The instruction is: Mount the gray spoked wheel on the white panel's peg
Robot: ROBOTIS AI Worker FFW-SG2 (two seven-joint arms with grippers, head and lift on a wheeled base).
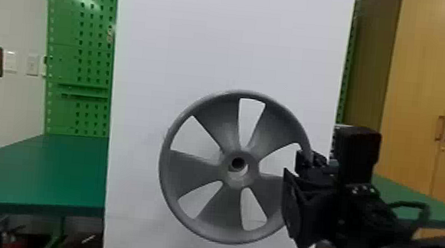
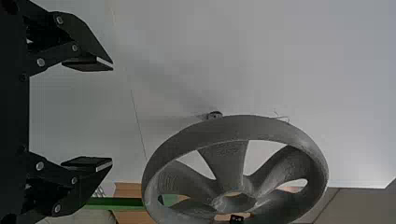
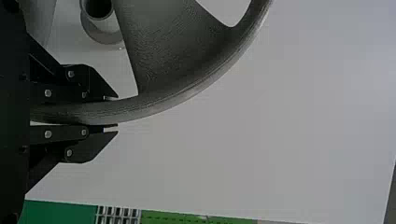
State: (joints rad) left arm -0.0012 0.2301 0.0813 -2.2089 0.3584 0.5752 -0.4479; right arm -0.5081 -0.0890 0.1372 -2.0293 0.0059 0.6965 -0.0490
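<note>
Around the wheel's rim point(image 1: 163, 166) (peg point(image 3: 105, 24) partly hidden), right end effector point(image 1: 297, 169) clamped; left point(image 2: 112, 115) agape.

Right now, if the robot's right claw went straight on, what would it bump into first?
The right claw already has the gray wheel's rim between its fingers, so that comes first. Past it, the white panel looks next, though the depth is unclear.

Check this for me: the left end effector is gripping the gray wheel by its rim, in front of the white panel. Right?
Wrong side: the right end effector grips the gray wheel by its rim, as the right wrist view shows. In front of the white panel is correct.
</note>
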